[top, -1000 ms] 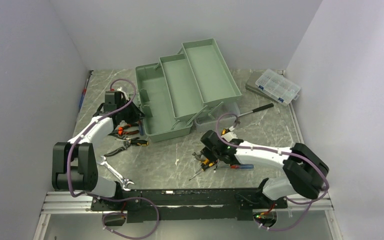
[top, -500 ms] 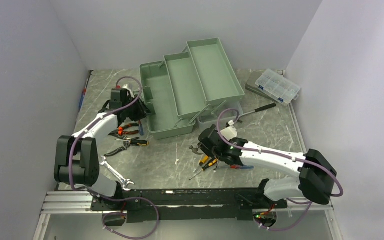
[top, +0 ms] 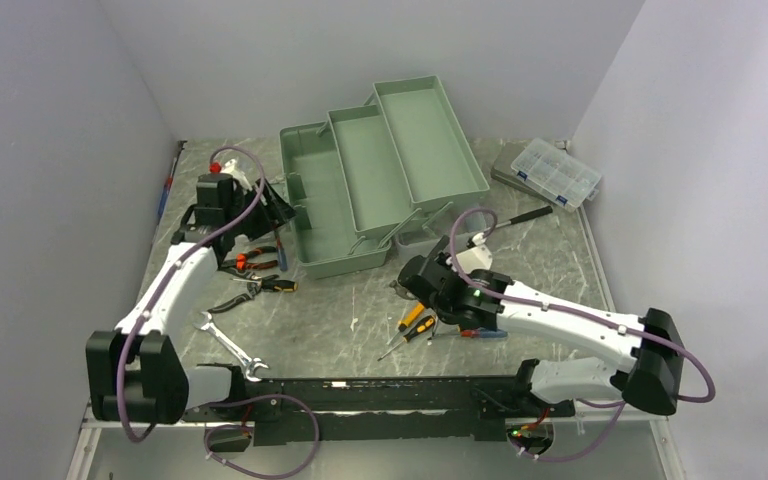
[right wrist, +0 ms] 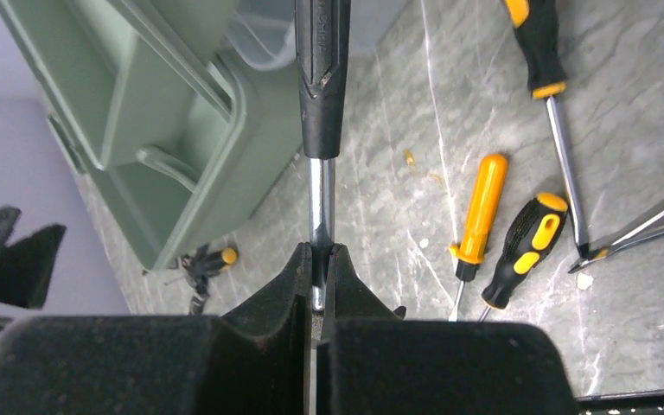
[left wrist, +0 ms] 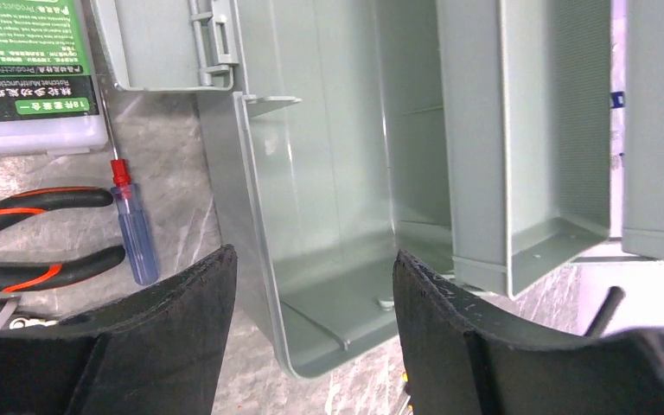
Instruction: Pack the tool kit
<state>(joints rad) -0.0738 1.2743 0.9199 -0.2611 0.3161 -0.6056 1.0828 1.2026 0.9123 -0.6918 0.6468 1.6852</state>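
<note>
Toolbox (top: 315, 205) — sage green, its stepped trays folded out — stands open at the upper centre of the overhead view on the marbled grey table (top: 340, 320). The left gripper (left wrist: 311, 268) sits at the box's left end with its fingers spread wide and nothing between them. In its wrist view the near corner of the box's base shows beyond the gap. Just left of that wall lies a blue-handled screwdriver (left wrist: 134, 246), and left of it are red-and-black pliers (left wrist: 39, 201). A case with a green label (left wrist: 26, 95) fills the upper left corner of that view.

The right gripper (right wrist: 322, 255) is below the box, just right of centre in the overhead view. Its jaws are clamped tight on the bare metal shaft of a black-handled tool (right wrist: 322, 78), which points up the frame toward the box's corner. To the right in that wrist view an orange-handled screwdriver (right wrist: 482, 203) and a black-and-yellow screwdriver (right wrist: 527, 246) lie side by side on the table. A wrench (top: 230, 345) lies at lower left of the overhead view. A clear organizer box (top: 557, 172) rests at upper right — well apart from the toolbox.
</note>
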